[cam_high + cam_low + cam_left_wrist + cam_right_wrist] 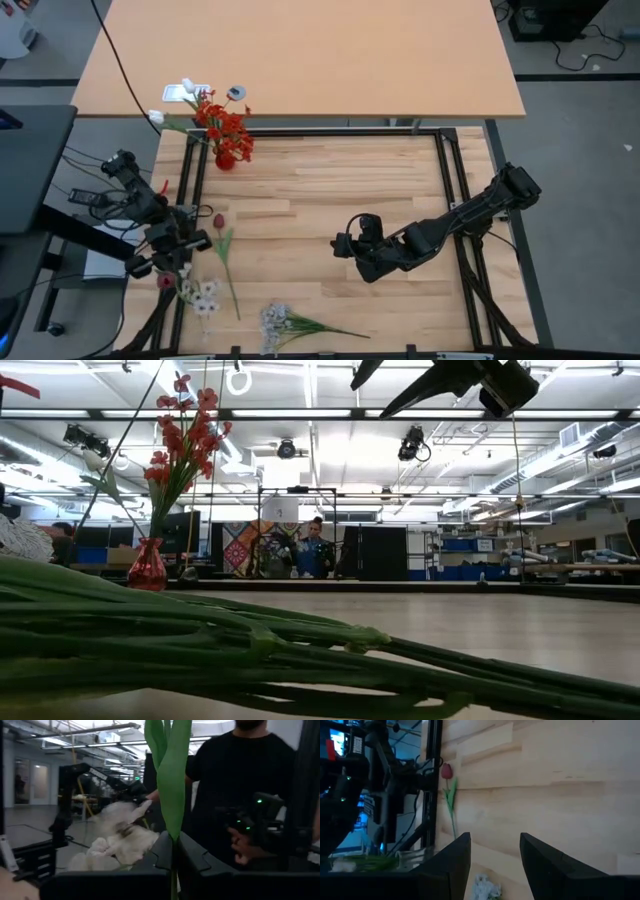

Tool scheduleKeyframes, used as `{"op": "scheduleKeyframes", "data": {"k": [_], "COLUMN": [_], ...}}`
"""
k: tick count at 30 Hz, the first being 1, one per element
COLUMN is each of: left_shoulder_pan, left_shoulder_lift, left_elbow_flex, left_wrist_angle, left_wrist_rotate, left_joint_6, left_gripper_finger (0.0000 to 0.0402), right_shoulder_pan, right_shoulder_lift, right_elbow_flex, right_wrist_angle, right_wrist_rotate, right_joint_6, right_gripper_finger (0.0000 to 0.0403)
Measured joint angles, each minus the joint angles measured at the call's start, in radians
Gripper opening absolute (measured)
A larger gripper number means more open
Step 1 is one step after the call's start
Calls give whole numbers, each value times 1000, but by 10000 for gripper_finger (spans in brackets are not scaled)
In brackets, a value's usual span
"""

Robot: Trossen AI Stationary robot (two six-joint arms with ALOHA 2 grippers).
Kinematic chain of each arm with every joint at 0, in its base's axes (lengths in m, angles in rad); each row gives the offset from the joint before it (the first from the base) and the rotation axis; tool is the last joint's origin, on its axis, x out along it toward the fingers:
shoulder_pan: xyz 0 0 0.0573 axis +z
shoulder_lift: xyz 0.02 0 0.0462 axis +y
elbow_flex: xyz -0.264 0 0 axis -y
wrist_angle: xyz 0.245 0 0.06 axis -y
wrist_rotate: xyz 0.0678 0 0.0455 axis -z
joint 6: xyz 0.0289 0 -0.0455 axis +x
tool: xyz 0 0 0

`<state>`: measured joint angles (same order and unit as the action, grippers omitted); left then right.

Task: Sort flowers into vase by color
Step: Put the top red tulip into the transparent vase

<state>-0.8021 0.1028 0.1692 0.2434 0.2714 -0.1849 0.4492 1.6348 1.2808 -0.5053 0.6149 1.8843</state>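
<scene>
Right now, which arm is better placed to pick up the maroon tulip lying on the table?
Right. The left gripper sits right beside the maroon tulip at the table's left edge but already holds another flower, while the right gripper, open and empty, is mid-table, farther off.

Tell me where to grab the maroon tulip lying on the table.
Grip the maroon tulip mid-stalk, below the bud and leaf, coming straight down with the fingers across the stalk. It lies flat, its thin stalk running toward the table's near edge, with bare wood on both sides there.
</scene>
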Motion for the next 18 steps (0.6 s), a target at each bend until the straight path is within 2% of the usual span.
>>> {"op": "scheduleKeyframes", "data": {"k": [4, 10, 13, 18], "left_shoulder_pan": [0, 0, 0, 0], "left_shoulder_lift": [1, 1, 1, 1], "left_elbow_flex": [0, 15, 85, 214], "left_wrist_angle": [-31, -85, -184, -440], "left_wrist_rotate": [-12, -7, -5, -4], "left_joint_6": [20, 13, 19, 67], "left_gripper_finger": [31, 81, 111, 151], "right_shoulder_pan": [-4, -18, -21, -21], "right_shoulder_lift": [0, 0, 0, 0], "right_elbow_flex": [0, 0, 0, 0], "right_wrist_angle": [0, 2, 2, 2], "right_wrist_rotate": [-16, -61, -85, -90], "right_joint_6": [17, 18, 27, 28], "right_gripper_finger": [178, 178, 178, 178]}}
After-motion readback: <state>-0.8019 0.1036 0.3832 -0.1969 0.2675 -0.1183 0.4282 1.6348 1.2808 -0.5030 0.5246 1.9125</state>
